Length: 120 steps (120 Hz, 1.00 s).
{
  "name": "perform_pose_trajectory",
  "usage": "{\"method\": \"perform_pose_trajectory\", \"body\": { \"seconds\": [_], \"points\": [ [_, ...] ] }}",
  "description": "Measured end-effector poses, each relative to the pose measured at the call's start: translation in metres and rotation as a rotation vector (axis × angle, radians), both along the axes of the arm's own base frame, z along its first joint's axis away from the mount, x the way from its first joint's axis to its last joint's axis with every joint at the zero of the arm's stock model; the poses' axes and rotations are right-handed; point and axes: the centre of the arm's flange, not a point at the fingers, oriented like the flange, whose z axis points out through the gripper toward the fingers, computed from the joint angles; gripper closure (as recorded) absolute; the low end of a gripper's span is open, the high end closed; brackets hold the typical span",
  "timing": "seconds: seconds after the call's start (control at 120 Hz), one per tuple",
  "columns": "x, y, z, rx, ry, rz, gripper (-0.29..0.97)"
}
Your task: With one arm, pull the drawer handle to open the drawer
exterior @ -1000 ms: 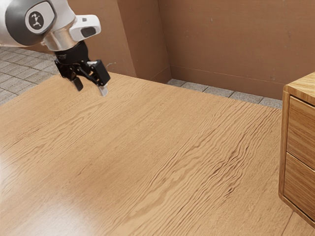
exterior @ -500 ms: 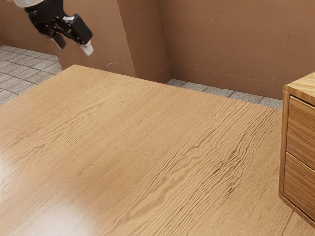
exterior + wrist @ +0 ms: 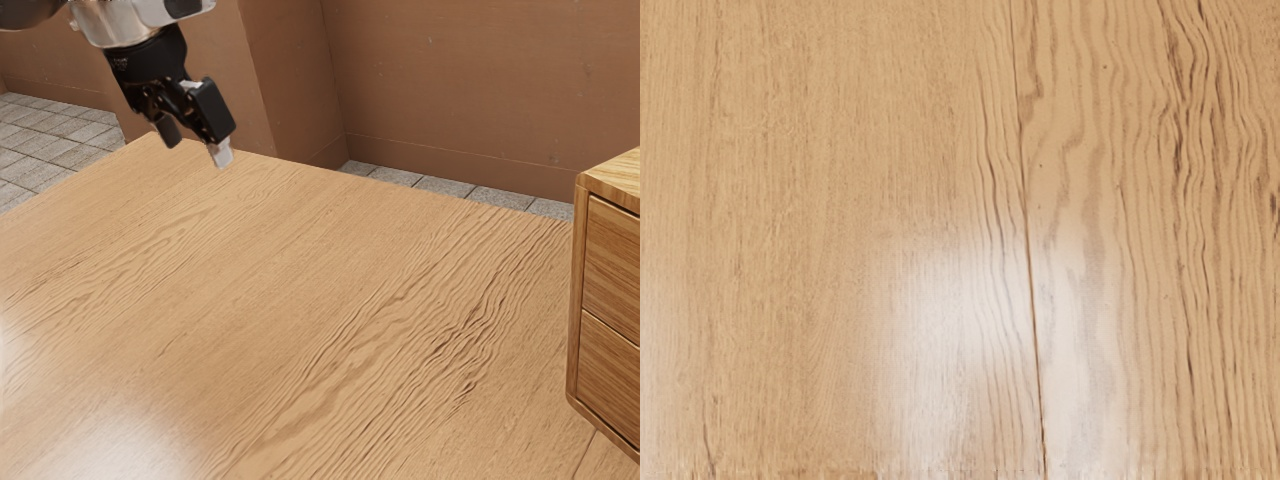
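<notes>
Table point(image 3: 300, 320) glossy grained wood, glare patch; same in wrist view point(image 3: 840, 200). Drawer cabinet point(image 3: 610, 300) matt wood. Gripper point(image 3: 195, 145) black plastic-looking, matt.

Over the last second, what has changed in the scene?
The end effector rose toward the exterior view's upper left, then came back down, ending slightly higher and further toward that view's right than before. It stays open and empty. The cabinet and table have not changed.
</notes>
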Motion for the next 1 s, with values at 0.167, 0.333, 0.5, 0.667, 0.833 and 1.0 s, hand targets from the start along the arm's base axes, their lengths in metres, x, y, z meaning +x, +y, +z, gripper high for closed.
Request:
{"method": "perform_pose_trajectory", "body": {
  "seconds": [0.167, 0.333, 0.5, 0.667, 0.833, 1.0],
  "points": [
    [-0.023, -0.015, -0.117, -0.074, 0.345, -0.077, 0.00],
    [-0.058, -0.057, -0.139, -0.052, 0.406, -0.044, 0.00],
    [-0.140, -0.287, -0.118, 0.017, 0.302, -0.456, 0.00],
    [-0.183, -0.339, -0.153, 0.010, 0.350, -0.581, 0.00],
    [-0.153, -0.322, -0.156, 0.092, 0.246, -0.660, 0.00],
    [-0.141, -0.286, -0.145, 0.066, 0.156, -0.831, 0.00]
  ]
}}
